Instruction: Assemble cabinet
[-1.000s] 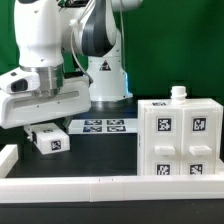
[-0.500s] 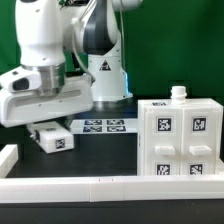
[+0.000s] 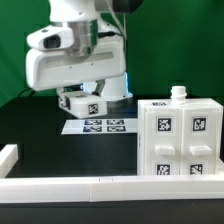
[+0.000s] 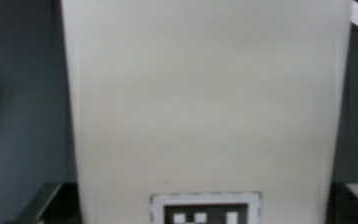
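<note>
The cabinet body (image 3: pixel 178 140) is a large white box with black-and-white tags on its front and a small white knob (image 3: pixel 178 94) on top; it stands at the exterior view's right. My gripper (image 3: pixel 80 95) is shut on a small white tagged block (image 3: pixel 84 105) and holds it in the air, just above the far end of the marker board (image 3: pixel 98 126). In the wrist view the same block (image 4: pixel 194 100) fills the picture, with its tag (image 4: pixel 208 210) at the edge, and my dark fingertips (image 4: pixel 43 205) show at either side of it.
A long white rail (image 3: pixel 100 183) runs along the table's front edge. A short white piece (image 3: pixel 8 158) stands at the exterior view's left. The arm's base (image 3: pixel 108 80) rises behind the marker board.
The arm has risen and swung toward the exterior view's right. It carried the white block from low over the table at the left to above the marker board.
</note>
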Tool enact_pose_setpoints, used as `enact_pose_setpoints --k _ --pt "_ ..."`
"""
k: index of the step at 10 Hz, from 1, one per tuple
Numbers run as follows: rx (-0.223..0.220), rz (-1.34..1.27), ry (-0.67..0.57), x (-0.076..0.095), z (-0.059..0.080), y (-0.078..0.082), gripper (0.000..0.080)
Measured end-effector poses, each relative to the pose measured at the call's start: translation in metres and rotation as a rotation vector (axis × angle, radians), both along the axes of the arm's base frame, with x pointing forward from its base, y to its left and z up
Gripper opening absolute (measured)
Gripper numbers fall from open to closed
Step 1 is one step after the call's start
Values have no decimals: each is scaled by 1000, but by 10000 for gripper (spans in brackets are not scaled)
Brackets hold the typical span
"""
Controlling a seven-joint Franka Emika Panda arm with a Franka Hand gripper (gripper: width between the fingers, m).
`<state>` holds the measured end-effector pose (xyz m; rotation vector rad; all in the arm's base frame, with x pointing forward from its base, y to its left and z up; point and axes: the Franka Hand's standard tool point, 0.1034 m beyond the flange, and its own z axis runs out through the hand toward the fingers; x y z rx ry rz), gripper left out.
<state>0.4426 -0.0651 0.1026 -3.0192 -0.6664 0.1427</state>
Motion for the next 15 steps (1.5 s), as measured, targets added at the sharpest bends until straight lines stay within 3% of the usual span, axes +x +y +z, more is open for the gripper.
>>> enact_pose_setpoints --k 3,5,9,11,12,15 --pt "-7 -104 -3 35 42 50 560" --pt "-10 -115 -7 53 46 59 560" --pt "-11 -113 -1 51 43 59 560" --pt "-14 -142 4 59 58 79 560" --pt "-9 -141 -3 73 69 91 560" --pt "2 -143 -32 109 85 117 560"
